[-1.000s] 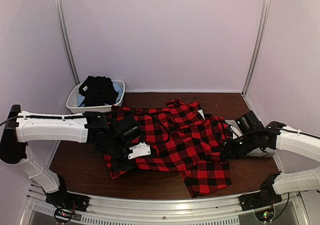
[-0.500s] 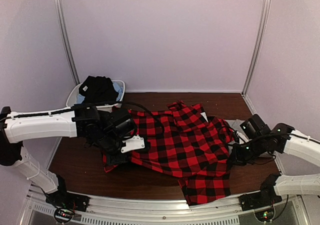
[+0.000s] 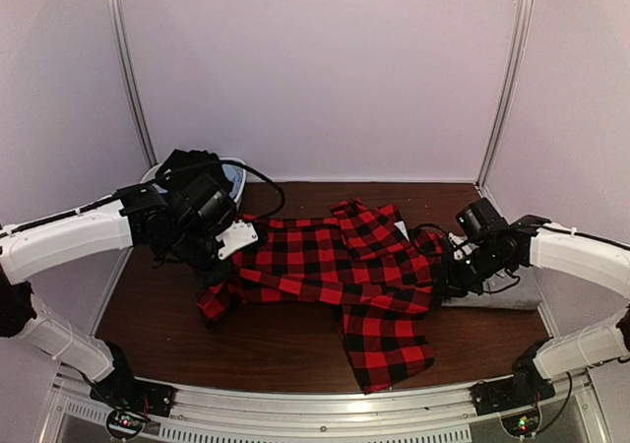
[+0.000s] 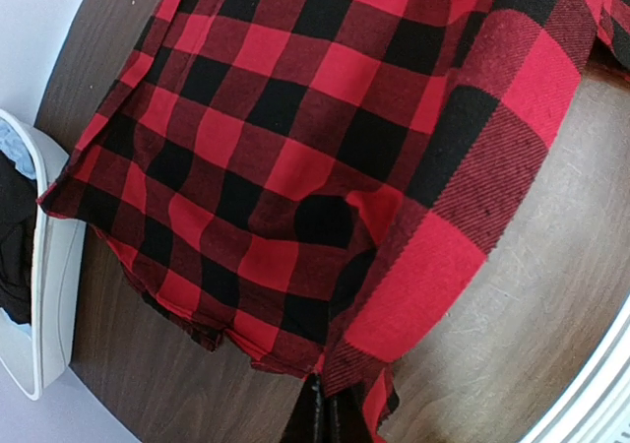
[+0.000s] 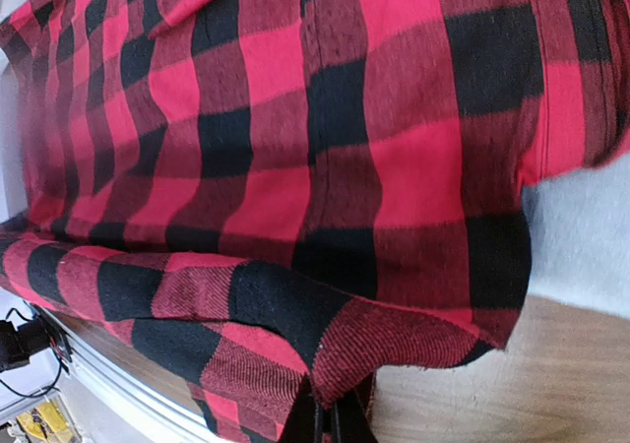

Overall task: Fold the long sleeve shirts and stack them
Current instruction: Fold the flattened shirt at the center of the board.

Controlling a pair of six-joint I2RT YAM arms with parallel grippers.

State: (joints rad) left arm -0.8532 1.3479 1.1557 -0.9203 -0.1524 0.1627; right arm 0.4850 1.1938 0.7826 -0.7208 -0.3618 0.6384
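Left tool (image 4: 320, 418) and right tool (image 5: 330, 418) clamp tight on the flannel shirt (image 3: 335, 261).

Flannel shirt (image 3: 335, 266) red/blk check; 2nd shirt (image 5: 581, 236) plain grey; tub (image 4: 49, 295) white; table (image 3: 266, 335) dk brown.

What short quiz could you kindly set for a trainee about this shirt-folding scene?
1. True or false: the left tool and the right tool are both shut on the red-and-black flannel shirt.
2. What lies on the table beside the right tool? A. grey shirt B. blue towel C. cardboard box
3. Fill in: the white tub stands in the table's far ___ corner.
Key: 1 true; 2 A; 3 left.
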